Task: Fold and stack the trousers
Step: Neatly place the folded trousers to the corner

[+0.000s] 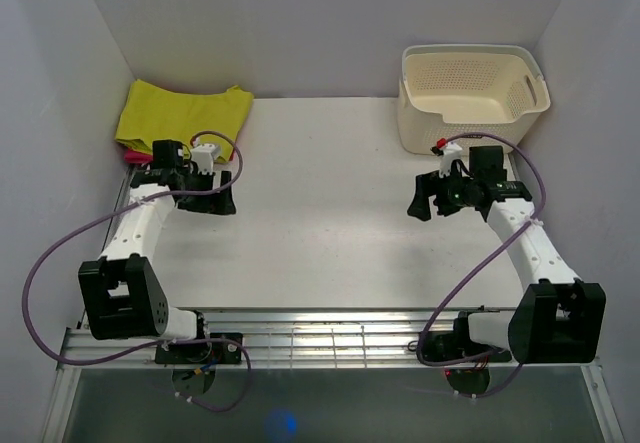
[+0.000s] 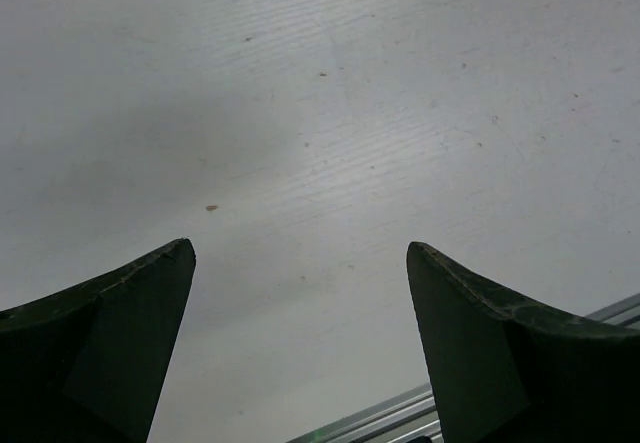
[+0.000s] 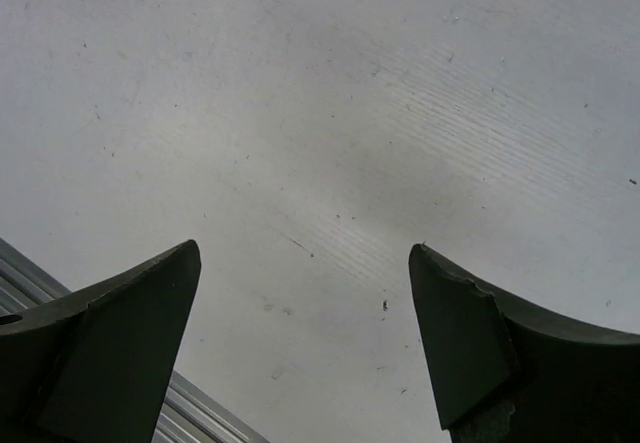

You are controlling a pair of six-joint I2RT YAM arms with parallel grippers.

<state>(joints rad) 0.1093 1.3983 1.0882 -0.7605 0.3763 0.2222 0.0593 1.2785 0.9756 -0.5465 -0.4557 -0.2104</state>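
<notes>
The yellow-green trousers (image 1: 183, 113) lie folded in the far left corner of the table, on top of a magenta-pink cloth (image 1: 133, 153) whose edge shows beneath. My left gripper (image 1: 222, 196) is open and empty just in front of the pile, over bare table. My right gripper (image 1: 427, 198) is open and empty at the right, in front of the basket. Both wrist views show only bare white table between wide-apart fingertips; the left gripper (image 2: 300, 248) and the right gripper (image 3: 304, 248) hold nothing.
A cream perforated laundry basket (image 1: 470, 98) stands at the far right corner. White walls close in the table on three sides. A metal rail (image 1: 330, 338) runs along the near edge between the arm bases.
</notes>
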